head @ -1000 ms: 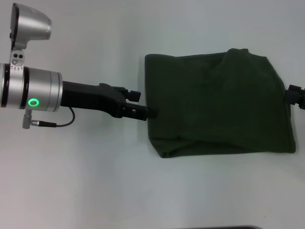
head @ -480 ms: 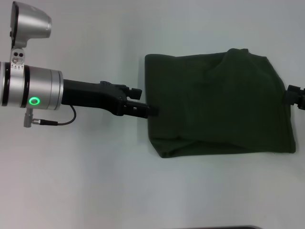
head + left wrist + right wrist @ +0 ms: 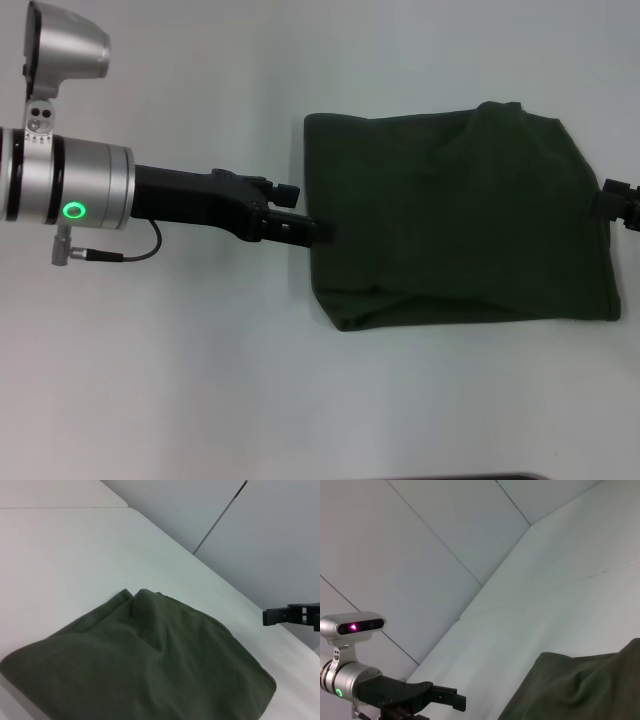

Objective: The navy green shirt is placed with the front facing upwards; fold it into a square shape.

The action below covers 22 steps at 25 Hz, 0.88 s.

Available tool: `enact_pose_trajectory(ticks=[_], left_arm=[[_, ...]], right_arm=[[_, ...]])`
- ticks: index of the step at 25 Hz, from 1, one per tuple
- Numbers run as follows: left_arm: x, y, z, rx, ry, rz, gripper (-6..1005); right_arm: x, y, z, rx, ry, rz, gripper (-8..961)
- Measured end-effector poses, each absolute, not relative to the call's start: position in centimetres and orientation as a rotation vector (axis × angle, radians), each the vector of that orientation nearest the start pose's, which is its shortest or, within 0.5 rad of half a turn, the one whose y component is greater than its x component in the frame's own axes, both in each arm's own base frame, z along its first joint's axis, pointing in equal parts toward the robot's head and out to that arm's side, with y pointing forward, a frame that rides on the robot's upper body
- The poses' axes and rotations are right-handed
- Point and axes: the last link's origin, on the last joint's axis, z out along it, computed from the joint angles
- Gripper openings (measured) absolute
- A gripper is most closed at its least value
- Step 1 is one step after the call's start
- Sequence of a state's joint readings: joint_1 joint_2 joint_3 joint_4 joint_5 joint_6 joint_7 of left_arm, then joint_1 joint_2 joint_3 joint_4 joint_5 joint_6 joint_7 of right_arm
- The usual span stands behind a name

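The navy green shirt (image 3: pixel 460 215) lies folded into a rough rectangle on the white table, right of centre in the head view, plain side up with no lettering showing. A raised fold runs near its far right part. My left gripper (image 3: pixel 320 232) reaches in from the left, its tip at the shirt's left edge, about halfway along. My right gripper (image 3: pixel 618 200) sits at the shirt's right edge, mostly outside the head view. The left wrist view shows the shirt (image 3: pixel 145 665) close below, with the right gripper (image 3: pixel 292 616) beyond it. In the right wrist view, the left gripper (image 3: pixel 447 699) is beside the shirt (image 3: pixel 580 690).
The white table (image 3: pixel 200 380) spreads around the shirt, bare to the left and front. Pale wall panels (image 3: pixel 445 540) stand behind it. A dark strip (image 3: pixel 500 477) marks the table's near edge.
The left gripper has stayed almost still at the shirt's left edge. The shirt and the right gripper look unchanged.
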State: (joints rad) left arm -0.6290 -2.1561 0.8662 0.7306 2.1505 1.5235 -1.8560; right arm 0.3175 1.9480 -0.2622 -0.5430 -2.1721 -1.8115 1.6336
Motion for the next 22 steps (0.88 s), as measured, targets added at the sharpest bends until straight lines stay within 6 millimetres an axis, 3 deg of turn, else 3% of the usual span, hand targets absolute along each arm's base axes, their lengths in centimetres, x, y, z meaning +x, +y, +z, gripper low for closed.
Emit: enact_pose_trajectory(ticks=[22], left_arm=[[-21.91,33.31,-4.99,-2.893,-1.085,-0.469,917]], right_arm=[[35.46,24.39,6.67,-2.353,1.336,0.928,845]])
